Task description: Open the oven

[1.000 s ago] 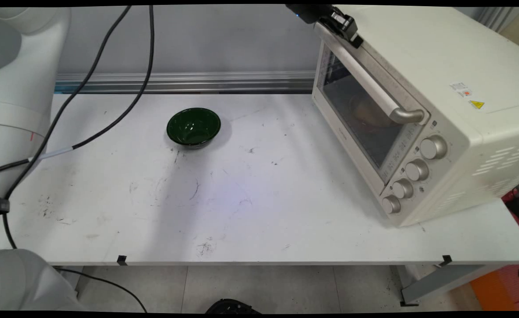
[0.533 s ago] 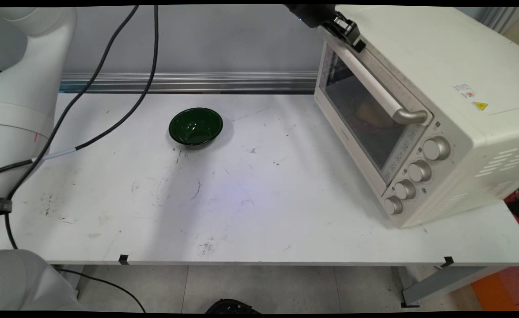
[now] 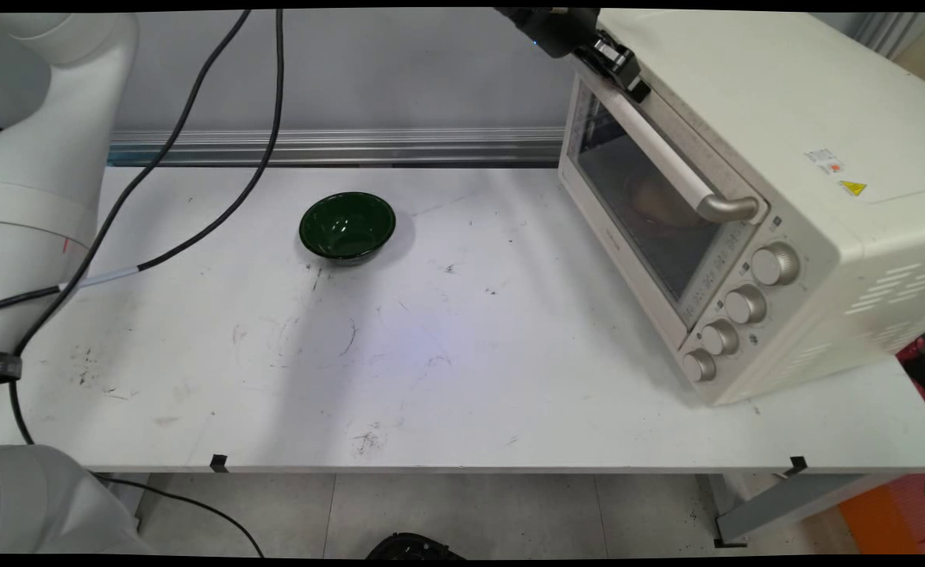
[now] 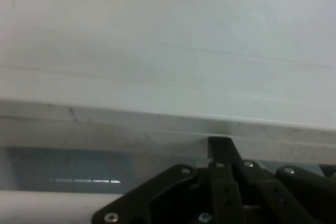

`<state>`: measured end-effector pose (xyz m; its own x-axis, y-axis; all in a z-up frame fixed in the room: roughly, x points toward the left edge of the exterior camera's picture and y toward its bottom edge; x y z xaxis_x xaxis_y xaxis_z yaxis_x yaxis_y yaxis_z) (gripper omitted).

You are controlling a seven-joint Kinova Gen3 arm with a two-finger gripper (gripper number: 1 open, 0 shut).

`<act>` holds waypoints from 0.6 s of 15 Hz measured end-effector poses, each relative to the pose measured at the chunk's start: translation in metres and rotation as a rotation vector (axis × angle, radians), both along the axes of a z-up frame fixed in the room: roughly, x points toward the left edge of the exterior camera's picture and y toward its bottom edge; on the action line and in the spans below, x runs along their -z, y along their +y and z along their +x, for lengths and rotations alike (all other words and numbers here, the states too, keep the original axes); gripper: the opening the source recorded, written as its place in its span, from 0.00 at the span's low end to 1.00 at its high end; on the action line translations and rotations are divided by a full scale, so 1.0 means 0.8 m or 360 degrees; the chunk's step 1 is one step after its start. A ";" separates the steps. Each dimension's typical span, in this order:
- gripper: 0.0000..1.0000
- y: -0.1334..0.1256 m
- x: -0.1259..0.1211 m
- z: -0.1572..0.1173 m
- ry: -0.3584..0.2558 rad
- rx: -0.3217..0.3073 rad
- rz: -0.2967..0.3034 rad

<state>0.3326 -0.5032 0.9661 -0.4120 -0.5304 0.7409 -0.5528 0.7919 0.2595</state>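
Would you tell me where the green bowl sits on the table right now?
In the main view the green bowl stands left of centre toward the table's far edge, well apart from the toaster oven on the right.

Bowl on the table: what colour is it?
Dark green bowl, seen best in the main view.

Looks like a robotics lab: scuffed white tabletop (image 3: 462,378) with an aluminium rail (image 3: 336,146) along the bare wall, dangling black cables (image 3: 194,228), a toaster oven (image 3: 753,197) as prop.
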 end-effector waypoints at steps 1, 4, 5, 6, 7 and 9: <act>0.00 0.000 0.000 0.000 -0.0003 0.0005 0.0002; 0.00 0.002 0.000 0.002 -0.0014 0.0013 0.0004; 0.00 0.003 -0.001 0.003 -0.0017 0.0016 0.0005; 0.00 0.004 -0.002 0.003 -0.0020 0.0019 0.0005; 0.00 0.005 -0.003 0.004 -0.0024 0.0022 0.0006; 0.00 0.008 -0.005 0.009 -0.0036 0.0029 0.0010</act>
<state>0.3395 -0.4969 0.9700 -0.4383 -0.5272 0.7280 -0.5442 0.8003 0.2519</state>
